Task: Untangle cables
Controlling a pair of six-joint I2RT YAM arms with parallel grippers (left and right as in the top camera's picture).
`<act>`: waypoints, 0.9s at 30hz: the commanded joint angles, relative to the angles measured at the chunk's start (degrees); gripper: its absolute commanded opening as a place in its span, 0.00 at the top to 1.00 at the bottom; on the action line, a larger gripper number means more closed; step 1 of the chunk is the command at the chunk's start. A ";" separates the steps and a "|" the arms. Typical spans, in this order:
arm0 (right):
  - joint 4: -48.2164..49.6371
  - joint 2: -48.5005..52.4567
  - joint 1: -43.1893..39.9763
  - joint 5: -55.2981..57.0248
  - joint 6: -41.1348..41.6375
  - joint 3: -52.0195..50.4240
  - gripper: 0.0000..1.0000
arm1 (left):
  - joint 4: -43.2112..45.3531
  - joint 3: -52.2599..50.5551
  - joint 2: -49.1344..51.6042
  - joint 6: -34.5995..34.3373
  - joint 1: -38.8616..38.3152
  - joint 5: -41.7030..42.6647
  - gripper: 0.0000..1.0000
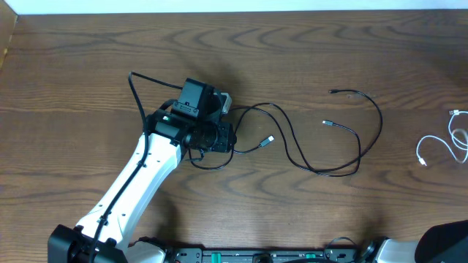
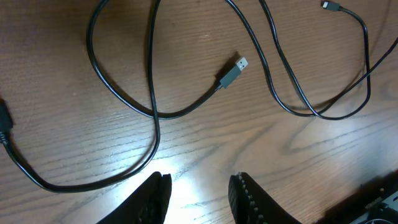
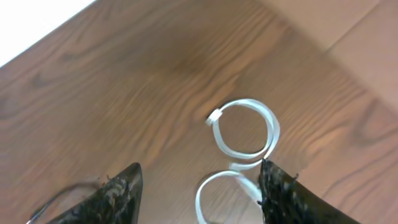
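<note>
Thin black cables [image 1: 314, 164] lie looped over each other at the middle of the table, with a grey USB plug [image 1: 269, 140] and small plug ends [image 1: 327, 123]. My left gripper [image 1: 228, 137] hovers at their left end. In the left wrist view it [image 2: 201, 180] is open, with bare wood between the fingers, and the black loops [image 2: 152, 112] and USB plug [image 2: 233, 71] lie just ahead. The white cable [image 1: 457, 139] lies coiled at the far right. My right gripper [image 3: 199, 168] is open above that white cable [image 3: 249, 134], whose lower loop lines up with the right finger [image 3: 280, 193] in the right wrist view.
The left arm [image 1: 139, 179] reaches in from the front left. Part of the right arm [image 1: 446, 245] shows at the front right corner. The table's far edge [image 1: 234, 11] runs along the top, and a pale surface borders the wood [image 3: 336, 37] beyond the white cable.
</note>
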 commanded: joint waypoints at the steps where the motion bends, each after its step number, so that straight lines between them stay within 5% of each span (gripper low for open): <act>1: -4.26 1.33 1.46 -12.00 0.04 0.02 0.42 | -0.20 0.92 0.33 -0.55 0.24 0.52 0.64; 13: -25.53 9.70 15.21 -24.04 -13.05 -2.21 0.29 | -0.13 0.92 0.33 -0.52 0.24 0.50 0.64; 19: -21.20 11.63 27.28 -24.35 -23.41 -7.32 0.30 | -0.20 0.92 0.33 -0.52 0.24 0.50 0.64; 27: -10.84 12.07 39.08 -22.14 -32.20 -16.35 0.43 | -0.20 0.92 0.33 -0.52 0.24 0.50 0.64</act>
